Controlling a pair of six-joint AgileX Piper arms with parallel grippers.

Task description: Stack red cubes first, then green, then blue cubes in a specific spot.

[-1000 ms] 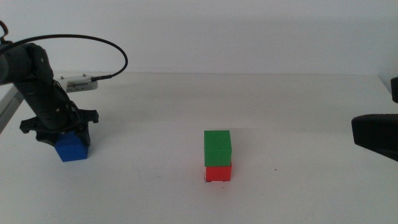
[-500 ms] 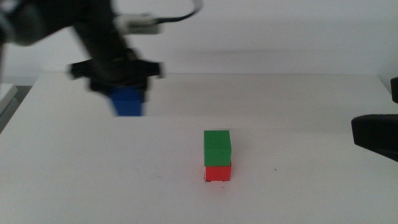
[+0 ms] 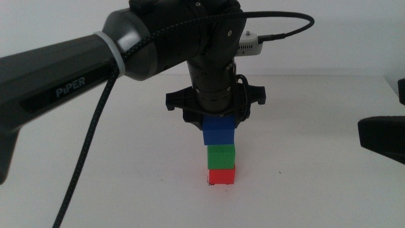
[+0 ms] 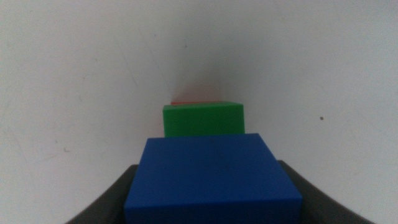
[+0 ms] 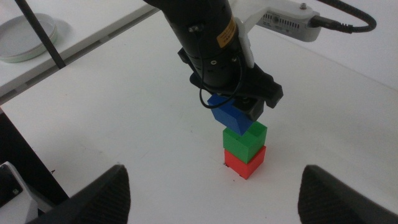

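The red cube (image 3: 221,176) sits on the white table with the green cube (image 3: 221,156) stacked on it. My left gripper (image 3: 218,123) is shut on the blue cube (image 3: 219,132) and holds it on or just above the green cube; I cannot tell if they touch. In the left wrist view the blue cube (image 4: 212,180) fills the space between the jaws, with the green cube (image 4: 203,120) and a sliver of red (image 4: 196,102) beyond. The right wrist view shows the blue cube (image 5: 231,116) over the green (image 5: 245,138) and red (image 5: 244,161) cubes. The corner marks are mostly hidden under the stack. My right gripper (image 3: 381,138) waits at the right edge, jaws apart.
The left arm (image 3: 95,57) reaches across the table from the left, with its cable (image 3: 82,171) hanging down. A lone black speck (image 3: 281,173) lies right of the stack. A white plate (image 5: 25,37) sits off the table in the right wrist view.
My left gripper lifted the blue cube from the table's left side and carried it right, over the green-on-red stack. The right gripper has not moved.
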